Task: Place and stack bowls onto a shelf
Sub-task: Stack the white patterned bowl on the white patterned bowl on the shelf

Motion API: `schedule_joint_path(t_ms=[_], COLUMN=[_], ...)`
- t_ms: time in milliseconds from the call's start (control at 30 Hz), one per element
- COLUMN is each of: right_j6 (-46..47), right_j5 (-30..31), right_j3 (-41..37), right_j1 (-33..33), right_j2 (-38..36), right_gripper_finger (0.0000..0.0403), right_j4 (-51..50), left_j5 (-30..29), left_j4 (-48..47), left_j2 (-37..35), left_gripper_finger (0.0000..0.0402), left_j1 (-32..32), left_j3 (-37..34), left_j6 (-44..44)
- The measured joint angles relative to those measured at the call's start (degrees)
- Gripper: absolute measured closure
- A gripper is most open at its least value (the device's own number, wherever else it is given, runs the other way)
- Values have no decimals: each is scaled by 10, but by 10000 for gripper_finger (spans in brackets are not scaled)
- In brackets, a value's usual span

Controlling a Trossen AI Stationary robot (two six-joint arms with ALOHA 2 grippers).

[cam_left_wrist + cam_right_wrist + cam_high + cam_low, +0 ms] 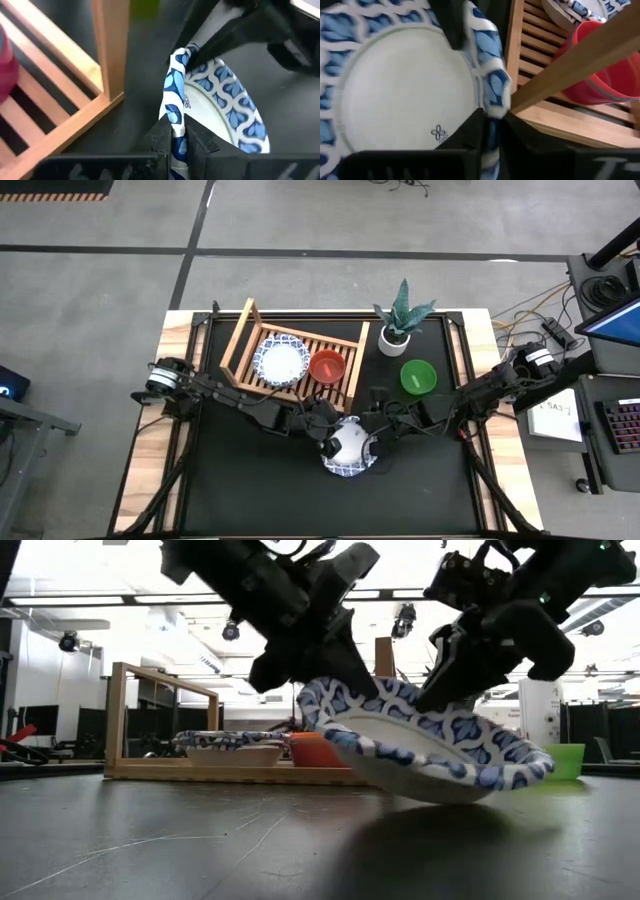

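Note:
A wide white bowl with a blue patterned rim (pixel 348 446) (pixel 430 745) hangs tilted between both grippers over the middle of the table, just near of the shelf. My left gripper (pixel 328 438) (pixel 176 145) is shut on its far rim and my right gripper (pixel 373 430) (pixel 490 135) on the same rim, a short way right. The wooden slatted shelf (pixel 310 335) (pixel 160 770) carries another blue-rimmed bowl (pixel 282 360) and a red bowl (pixel 327 366) on its slats. A green bowl (pixel 418 376) stands on the table to the shelf's right. My left gripper pinches the bowl's rim (pixel 175 117) between its two fingers, one on each face of the wall, coming from the table's left and slanting down. The bowl is tilted; whether its low side touches the table I cannot tell. My right gripper pinches the same far rim (pixel 492 107) between its two fingers, coming from the table's right and slanting down. The bowl's inside with its white centre (pixel 400 95) faces this wrist view.
A potted plant (pixel 398 325) in a white pot stands at the far edge, right of the shelf. The shelf's near corner post (pixel 107 60) (pixel 555 80) is close beside the held bowl. Bare black table (pixel 250 490) lies toward the near edge.

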Motion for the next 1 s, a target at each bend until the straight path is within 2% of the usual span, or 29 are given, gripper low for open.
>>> schedule_joint_path(t_ms=[300,433,567,733,867,1000], right_j6=[18,10,-2,-26,-33,-38], right_j5=[-26,-51,-98,-101,-102,-101], right_j3=[7,6,6,5,5,5], right_j1=[1,6,10,21,28,34], right_j2=[-41,-87,-144,-213,-260,-288], right_gripper_finger=[223,187,176,178,179,179], right_j4=[4,-1,0,-3,-15,-25], left_j5=[0,1,7,15,13,-44], left_j4=[-122,-187,-238,-308,-337,-388], left_j2=[0,-2,-11,-51,-113,-185], left_gripper_finger=[400,400,401,401,401,402], left_j1=[-9,-13,-17,-21,-24,-24], left_j3=[82,113,134,142,131,100], left_j6=[49,71,95,110,120,125])
